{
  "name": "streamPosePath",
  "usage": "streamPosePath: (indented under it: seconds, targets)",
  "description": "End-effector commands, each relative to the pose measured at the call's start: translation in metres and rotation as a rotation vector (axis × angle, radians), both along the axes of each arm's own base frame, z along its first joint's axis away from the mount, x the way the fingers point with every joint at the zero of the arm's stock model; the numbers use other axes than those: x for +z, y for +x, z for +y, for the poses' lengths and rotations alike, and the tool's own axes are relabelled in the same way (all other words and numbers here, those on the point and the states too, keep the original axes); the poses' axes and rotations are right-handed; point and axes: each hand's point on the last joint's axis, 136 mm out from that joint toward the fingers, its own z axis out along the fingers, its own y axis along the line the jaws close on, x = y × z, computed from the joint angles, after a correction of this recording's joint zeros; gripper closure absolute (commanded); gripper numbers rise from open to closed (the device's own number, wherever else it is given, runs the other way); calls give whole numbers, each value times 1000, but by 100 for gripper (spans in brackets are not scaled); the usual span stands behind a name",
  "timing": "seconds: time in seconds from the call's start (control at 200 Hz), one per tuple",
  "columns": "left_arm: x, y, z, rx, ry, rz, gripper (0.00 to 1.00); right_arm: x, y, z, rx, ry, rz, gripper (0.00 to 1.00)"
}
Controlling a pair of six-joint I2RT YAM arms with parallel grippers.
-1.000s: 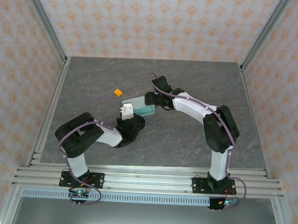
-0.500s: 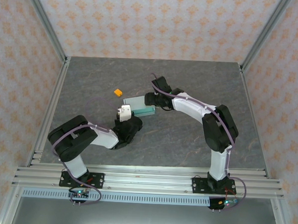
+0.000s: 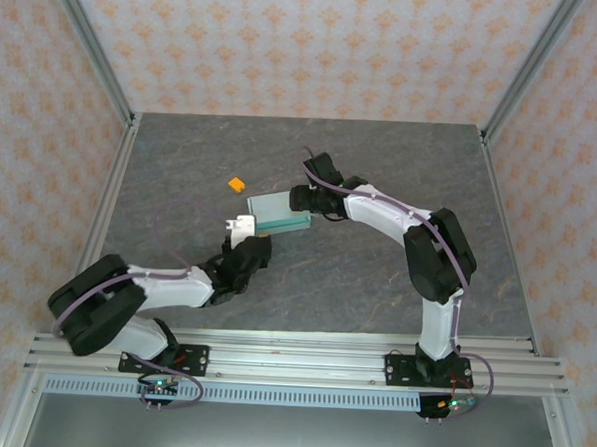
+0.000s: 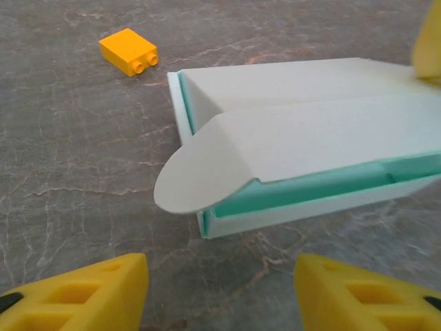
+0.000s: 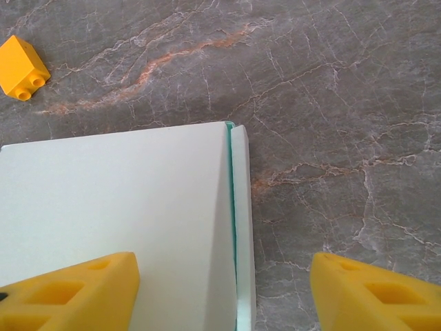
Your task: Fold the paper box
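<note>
A mint-green paper box [image 3: 281, 214] lies flat near the middle of the grey bench [image 3: 402, 159], its long axis running across the bench from one robot arm to the other. An orange block [image 3: 237, 185] sits apart from it, off the box's far left corner.

The left pincer [image 4: 220, 270] hovers just short of the box's left end, released, with bare bench between its yellow fingers [image 4: 83, 289]. The box's long front side is open. A rounded flap [image 4: 200, 176] juts out over the mint interior, untucked and pointing straight back at the left pincer. The box lies ahead and to the right of it, crosswise.

The left arm [image 3: 165, 285] stretches low over the bench toward the box, its forearm nearly level.

At the box's opposite end the right pincer [image 5: 222, 265] is also spread wide and grasps nothing. One finger [image 5: 69, 293] hangs over the box's pale top, the other over the bench just past the box's right edge. The right arm [image 3: 389, 216] reaches well forward with a sharply bent elbow, its wrist turned in toward the box.

The right pincer is the nearer of the two, but the loose flap faces the left one. Closing that side likely falls to the left arm while the right steadies the box.
</note>
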Motion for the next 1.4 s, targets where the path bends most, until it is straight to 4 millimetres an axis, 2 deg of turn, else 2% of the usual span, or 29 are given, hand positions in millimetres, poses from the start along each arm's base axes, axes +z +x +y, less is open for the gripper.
streamPosePath:
  seconds: [0.0,0.12,0.225,0.34,0.495,0.626,0.746,0.881,1.226,1.321,1.396]
  targets:
    - [6,-26,-2,-96,-36,88,38,-6,1,-3,-12,-22,19,33]
    - [47,-39,1,-142,-87,63,35,-4,2,-1,-6,-12,16,33]
    - [75,-36,14,-123,-120,59,33,-2,3,-1,-4,-14,8,34]
    - [88,-12,26,-79,-151,71,32,1,4,-1,0,-16,-2,34]
    - [88,38,28,-54,-194,125,31,1,6,-1,-1,-18,-4,34]
    - [72,74,23,-50,-166,192,31,-2,6,-2,-1,-30,-4,34]
    - [42,86,21,-42,-132,266,31,-9,6,-3,-2,-45,4,34]
    - [8,78,25,-28,-104,338,31,-22,5,-7,-1,-78,18,35]
    - [-56,53,32,-10,-96,444,35,-68,-10,-24,-7,-157,76,36]
    - [-67,50,28,-17,-111,466,37,-77,-11,-29,-8,-184,85,37]
    - [-66,50,24,-26,-121,461,37,-78,-10,-30,-3,-195,81,37]
